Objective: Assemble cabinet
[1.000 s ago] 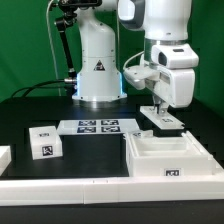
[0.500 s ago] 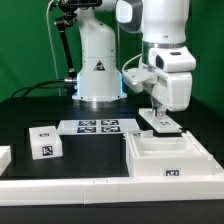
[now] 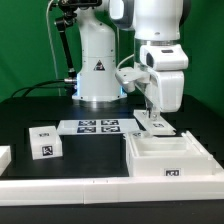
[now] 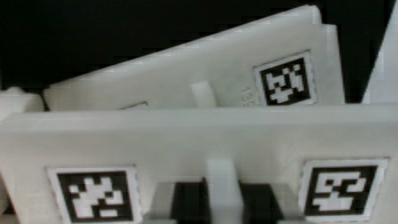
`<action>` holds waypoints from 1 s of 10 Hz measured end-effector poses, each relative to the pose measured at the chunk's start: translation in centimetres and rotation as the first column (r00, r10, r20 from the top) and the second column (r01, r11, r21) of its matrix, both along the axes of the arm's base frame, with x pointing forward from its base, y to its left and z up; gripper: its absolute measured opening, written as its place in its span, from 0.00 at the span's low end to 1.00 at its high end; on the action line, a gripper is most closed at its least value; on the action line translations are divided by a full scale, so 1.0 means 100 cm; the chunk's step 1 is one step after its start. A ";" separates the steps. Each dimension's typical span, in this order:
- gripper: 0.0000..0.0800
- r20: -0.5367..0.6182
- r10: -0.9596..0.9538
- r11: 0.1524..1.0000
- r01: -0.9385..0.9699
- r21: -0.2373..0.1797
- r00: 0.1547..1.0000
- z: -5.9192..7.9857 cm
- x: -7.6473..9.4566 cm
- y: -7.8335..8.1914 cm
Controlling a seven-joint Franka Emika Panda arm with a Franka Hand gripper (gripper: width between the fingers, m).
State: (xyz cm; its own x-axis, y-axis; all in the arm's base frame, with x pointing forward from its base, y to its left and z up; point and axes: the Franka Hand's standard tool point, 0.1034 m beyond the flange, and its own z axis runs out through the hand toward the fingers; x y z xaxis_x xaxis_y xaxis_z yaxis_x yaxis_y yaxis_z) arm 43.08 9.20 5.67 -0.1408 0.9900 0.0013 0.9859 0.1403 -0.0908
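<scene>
In the exterior view my gripper hangs over the table just behind the large white cabinet frame. It is shut on a small white cabinet part carrying marker tags, held just behind the frame. In the wrist view the black fingers clamp a thin white rib of that part, with a tag on each side. A second white tagged piece lies beyond it. A small white drawer box with a tag sits on the table at the exterior view's left.
The marker board lies flat on the black table between the drawer box and the frame. The white robot pedestal stands behind it. Another white piece shows at the exterior view's left edge. A white rail runs along the front.
My arm has moved toward the exterior view's left, carrying the held white part with it behind the frame's far side. The grip has not changed.
</scene>
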 end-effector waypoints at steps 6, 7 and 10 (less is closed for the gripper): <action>0.09 0.002 -0.182 0.983 0.182 -0.026 0.983 0.009 0.017 0.002; 0.09 0.005 -0.179 0.984 0.179 -0.022 0.984 0.009 0.022 0.001; 0.09 0.010 -0.169 0.986 0.169 -0.016 0.986 0.009 0.025 0.011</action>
State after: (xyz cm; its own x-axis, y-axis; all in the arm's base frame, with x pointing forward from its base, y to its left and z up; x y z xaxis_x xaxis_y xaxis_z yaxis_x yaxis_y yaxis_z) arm 45.61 10.33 6.62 0.0284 0.9995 -0.0161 0.9961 -0.0296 -0.0835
